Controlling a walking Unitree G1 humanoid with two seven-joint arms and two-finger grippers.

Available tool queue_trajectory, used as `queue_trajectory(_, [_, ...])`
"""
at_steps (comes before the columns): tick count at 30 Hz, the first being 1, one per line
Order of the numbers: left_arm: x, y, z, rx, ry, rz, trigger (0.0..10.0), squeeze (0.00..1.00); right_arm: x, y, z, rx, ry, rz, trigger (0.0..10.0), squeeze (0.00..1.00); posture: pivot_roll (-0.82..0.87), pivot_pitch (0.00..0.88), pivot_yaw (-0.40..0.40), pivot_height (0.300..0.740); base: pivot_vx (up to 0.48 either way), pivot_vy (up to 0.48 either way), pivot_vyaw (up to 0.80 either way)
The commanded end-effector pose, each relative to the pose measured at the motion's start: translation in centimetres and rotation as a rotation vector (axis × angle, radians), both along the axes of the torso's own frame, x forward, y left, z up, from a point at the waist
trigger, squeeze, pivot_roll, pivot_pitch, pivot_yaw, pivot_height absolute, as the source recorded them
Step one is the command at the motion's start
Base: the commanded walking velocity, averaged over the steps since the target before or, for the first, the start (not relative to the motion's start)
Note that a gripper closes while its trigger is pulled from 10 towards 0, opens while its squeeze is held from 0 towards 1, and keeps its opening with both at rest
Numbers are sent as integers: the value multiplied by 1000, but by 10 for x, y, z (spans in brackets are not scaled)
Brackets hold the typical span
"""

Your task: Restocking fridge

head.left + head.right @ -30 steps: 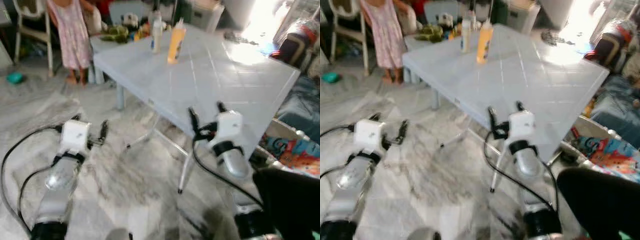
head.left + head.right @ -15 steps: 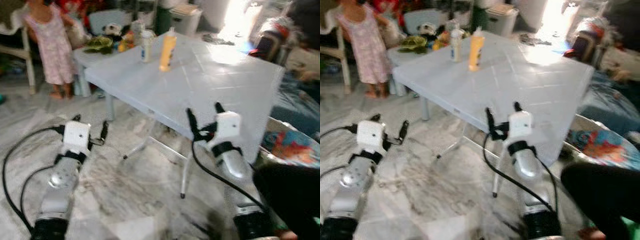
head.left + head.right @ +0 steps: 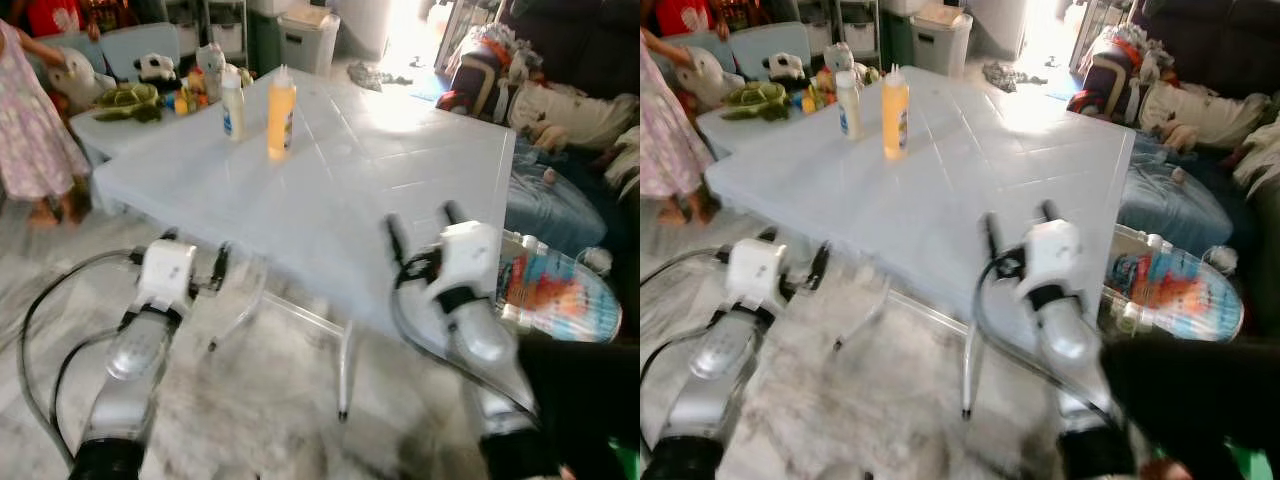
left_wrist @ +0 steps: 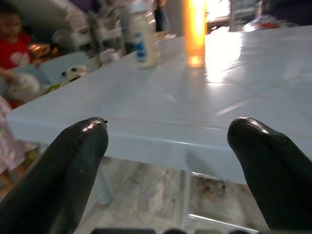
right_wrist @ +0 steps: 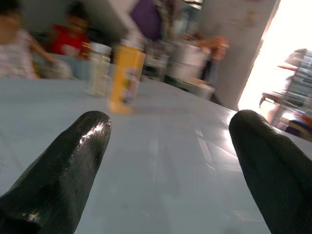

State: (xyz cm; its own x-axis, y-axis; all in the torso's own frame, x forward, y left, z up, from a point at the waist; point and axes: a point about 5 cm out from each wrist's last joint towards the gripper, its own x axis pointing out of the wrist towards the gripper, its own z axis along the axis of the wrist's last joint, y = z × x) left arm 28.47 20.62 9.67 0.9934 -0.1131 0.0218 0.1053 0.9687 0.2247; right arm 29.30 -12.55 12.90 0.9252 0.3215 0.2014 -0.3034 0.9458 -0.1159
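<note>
Standing on the far left part of a pale blue plastic table (image 3: 400, 170) are two bottles, just beside each other: an orange squeeze bottle (image 3: 281, 112) and a white bottle with a blue label (image 3: 233, 104). Behind them, on a lower blue surface, lies a clutter of soft toys (image 3: 125, 98). A person in a pink dress (image 3: 28, 130) stands at the left edge, near the table's corner, and another person in a red top (image 4: 14, 46) appears in the left wrist view. A white lidded bin (image 3: 306, 38) stands beyond the table; a patterned round object (image 3: 560, 295) lies by the table's right side.

The left gripper (image 3: 195, 265) hangs at the table's near edge, about level with its top, fingers (image 4: 73, 161) spread wide with nothing between them. The right gripper (image 3: 420, 222) hovers over the near edge — fingers (image 5: 63, 161) likewise apart and empty, well short of both bottles. The tabletop between it and the bottles is bare, and marbled floor (image 3: 250, 400) lies open under the table's metal legs (image 3: 345, 370).
</note>
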Motion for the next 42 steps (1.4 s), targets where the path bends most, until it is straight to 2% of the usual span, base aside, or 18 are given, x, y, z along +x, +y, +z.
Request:
queue_trajectory(1, [2, -7, 3, -10, -14, -19, 10000, 0, -1, -11, 2, -13, -10, -24, 10000, 0, 55, 0, -83, 740, 352, 326, 706])
queue_trajectory(8, [-1, -7, 4, 15, -27, -48, 10000, 0, 0, -15, -1, -1, 1, -45, 10000, 0, 54, 0, -81, 740, 352, 326, 196])
queue_trajectory(14, [-1, -1, 4, 6, -20, -41, 10000, 0, -1, -18, -2, 6, 3, -56, 10000, 0, 53, 0, -79, 740, 351, 328, 0])
queue_trajectory(31, [0, -7, 4, -5, -32, -49, 10000, 0, -2, -18, -3, -3, 5, -59, 10000, 0, 51, 3, -83, 740, 322, 356, 0])
queue_trajectory(35, [0, -9, 5, 18, -48, -59, 10000, 0, -2, -18, -4, -5, 7, -61, 10000, 0, 51, 4, -82, 740, 322, 356, 0])
queue_trajectory(42, [-1, -12, 5, 25, -54, -75, 10000, 0, -1, -16, -6, 9, 14, -60, 10000, 0, 56, 0, -80, 740, 463, 0, 0])
